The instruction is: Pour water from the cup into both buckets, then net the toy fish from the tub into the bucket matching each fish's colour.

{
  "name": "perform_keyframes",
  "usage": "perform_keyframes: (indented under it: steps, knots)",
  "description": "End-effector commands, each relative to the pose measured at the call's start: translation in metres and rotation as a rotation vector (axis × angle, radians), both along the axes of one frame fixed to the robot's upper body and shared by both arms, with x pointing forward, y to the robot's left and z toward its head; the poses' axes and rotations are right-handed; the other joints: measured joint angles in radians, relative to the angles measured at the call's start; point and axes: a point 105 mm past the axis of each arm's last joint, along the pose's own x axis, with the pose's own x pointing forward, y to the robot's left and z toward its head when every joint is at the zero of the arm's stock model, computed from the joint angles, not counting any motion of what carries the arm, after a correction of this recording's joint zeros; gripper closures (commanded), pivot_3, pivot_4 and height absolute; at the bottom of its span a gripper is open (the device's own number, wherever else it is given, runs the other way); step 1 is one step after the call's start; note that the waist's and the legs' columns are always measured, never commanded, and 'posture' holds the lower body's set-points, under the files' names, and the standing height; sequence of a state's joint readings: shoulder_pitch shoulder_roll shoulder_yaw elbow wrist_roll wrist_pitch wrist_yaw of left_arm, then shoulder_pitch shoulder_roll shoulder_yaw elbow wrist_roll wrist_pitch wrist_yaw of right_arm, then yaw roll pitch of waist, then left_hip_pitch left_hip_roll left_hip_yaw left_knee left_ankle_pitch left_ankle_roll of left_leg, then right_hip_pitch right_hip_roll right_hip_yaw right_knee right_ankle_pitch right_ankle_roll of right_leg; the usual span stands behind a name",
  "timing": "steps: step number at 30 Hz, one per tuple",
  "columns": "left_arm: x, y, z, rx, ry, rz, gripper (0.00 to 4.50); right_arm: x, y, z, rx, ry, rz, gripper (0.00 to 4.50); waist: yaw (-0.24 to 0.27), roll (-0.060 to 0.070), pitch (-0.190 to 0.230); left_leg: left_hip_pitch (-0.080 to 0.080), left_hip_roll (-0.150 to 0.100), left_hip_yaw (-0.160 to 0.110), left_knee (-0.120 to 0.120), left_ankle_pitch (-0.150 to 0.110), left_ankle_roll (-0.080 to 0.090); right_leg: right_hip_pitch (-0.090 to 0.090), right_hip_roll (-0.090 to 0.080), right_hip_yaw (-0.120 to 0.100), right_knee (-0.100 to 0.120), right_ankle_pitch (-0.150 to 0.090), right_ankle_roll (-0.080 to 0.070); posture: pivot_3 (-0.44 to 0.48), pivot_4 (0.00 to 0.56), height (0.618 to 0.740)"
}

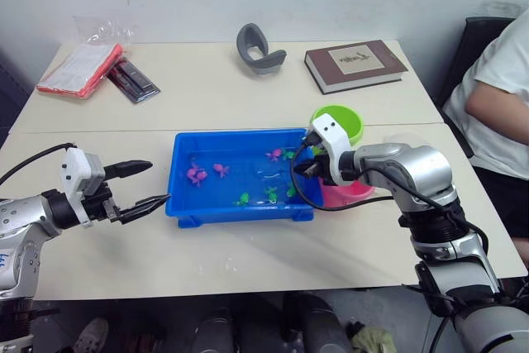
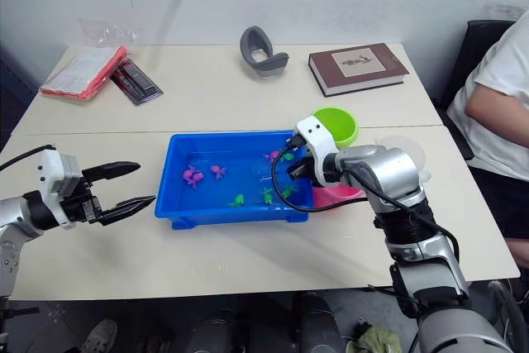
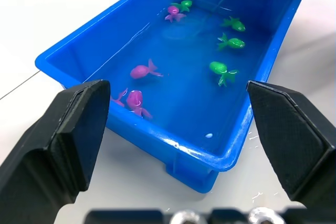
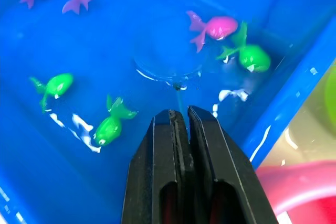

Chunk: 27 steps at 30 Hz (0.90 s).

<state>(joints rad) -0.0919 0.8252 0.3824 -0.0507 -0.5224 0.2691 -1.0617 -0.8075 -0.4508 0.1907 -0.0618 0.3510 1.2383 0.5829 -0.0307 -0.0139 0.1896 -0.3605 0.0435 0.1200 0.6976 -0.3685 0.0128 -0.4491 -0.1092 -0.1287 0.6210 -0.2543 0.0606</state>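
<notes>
The shallow rectangular bright blue plastic tub [image 1: 240, 175] is seen in the middle of the pale table [image 1: 207, 88], holding water and the tiny plastic toy fish [image 3: 144, 70], pink and green ones scattered. Wide bare tabletop is left in front of the tub and behind it.

The left gripper [image 1: 140, 185] is held just off the tub's left rim, apart from it, its two black fingers spread wide with nothing between them.

The right gripper [image 1: 304, 164] is reached over the tub's right end, fingers pressed together on the thin handle of the small round net [image 4: 168, 69]. The net's hoop is seen lowered into the water near a pink fish and a green one at the tub's right end. No fish can be made out inside it.

The lime green round plastic bucket [image 1: 339, 121] is set just beyond the tub's far right corner; the pink round plastic bucket [image 1: 351, 192] sits just beside the tub's right rim, largely covered by the right arm.

From the head views, the hoop is barely distinguishable; the right wrist view shows it.

At the far edge a brown hardcover book [image 1: 355, 65], a grey curved object [image 1: 260, 49] and a red-and-white packet [image 1: 80, 69] are noted. Writing on the book's label cannot be read. A seated person's arm [image 1: 496, 101] is seen at the right edge.
</notes>
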Motion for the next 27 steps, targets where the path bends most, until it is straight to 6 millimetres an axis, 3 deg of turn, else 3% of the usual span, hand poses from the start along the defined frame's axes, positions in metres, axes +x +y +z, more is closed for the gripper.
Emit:
perform_keyframes:
  steps: [1, 12, 17, 21, 27]
  knots:
    - [-0.002, -0.004, 0.007, 0.003, -0.033, -0.016, 0.04, 0.003, 0.000, 0.007, -0.024, -0.078, 0.006, 4.50, 0.000, 0.000, 0.000, 0.000, 0.000, 0.000, 0.000, 0.000, 0.000, 0.000, 0.000, 0.000, 0.000, 0.000, 0.000, 0.000, 0.150, 0.740]
    - [-0.002, -0.004, 0.006, 0.001, -0.030, -0.018, 0.04, 0.000, -0.003, 0.012, -0.101, -0.168, 0.053, 4.50, 0.001, 0.000, 0.000, 0.000, 0.000, 0.000, 0.000, 0.000, 0.000, 0.000, 0.000, 0.000, 0.000, 0.000, 0.000, 0.000, 0.150, 0.740]
    - [-0.002, -0.005, 0.006, -0.002, -0.031, -0.019, 0.04, -0.004, -0.006, 0.008, -0.088, -0.128, 0.040, 4.50, 0.001, 0.000, 0.000, 0.000, 0.000, 0.000, 0.000, 0.000, 0.000, 0.000, 0.000, 0.001, 0.000, 0.000, 0.000, 0.000, 0.150, 0.740]
    - [-0.002, -0.006, 0.005, -0.003, -0.029, -0.023, 0.04, 0.002, -0.011, 0.013, -0.116, -0.183, 0.011, 4.50, 0.001, 0.000, 0.000, 0.000, 0.000, 0.000, 0.000, 0.000, 0.000, 0.000, 0.000, 0.001, -0.001, 0.000, 0.000, 0.000, 0.150, 0.740]
    - [0.000, -0.007, 0.005, -0.004, -0.030, -0.026, 0.04, -0.002, -0.003, 0.017, -0.111, -0.243, 0.075, 4.50, 0.001, 0.000, 0.000, 0.000, 0.000, 0.000, 0.000, 0.000, 0.000, 0.000, 0.000, 0.000, -0.001, 0.000, 0.000, 0.000, 0.150, 0.740]
